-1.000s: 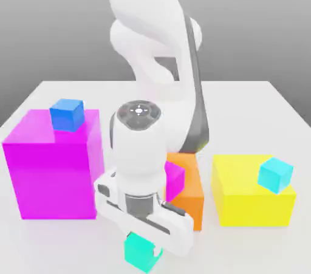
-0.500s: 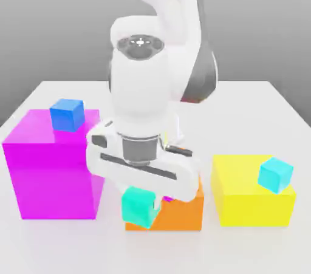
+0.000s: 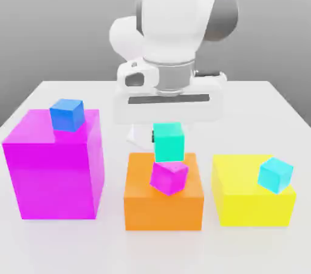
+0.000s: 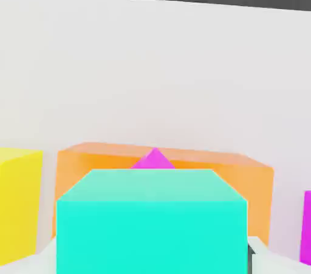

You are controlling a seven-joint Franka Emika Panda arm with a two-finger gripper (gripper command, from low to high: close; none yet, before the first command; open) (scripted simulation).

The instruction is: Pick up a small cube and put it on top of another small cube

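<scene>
The hand [image 3: 168, 130] has gone up from low at the near edge of the bench [image 3: 267, 99] and moved away from us, taking the small teal cube [image 3: 168, 141] with it. Now it pinches that cube tight by two sides, in the air just above the small magenta cube [image 3: 169, 177]. The magenta cube sits turned a bit on the orange block [image 3: 163, 200], between the big magenta block [image 3: 54, 166] on the left and the yellow block [image 3: 250, 197] on the right. The teal cube looks hard, light and smooth, so flat sides are the best place to hold it. It may slip off if put down crooked.
</scene>
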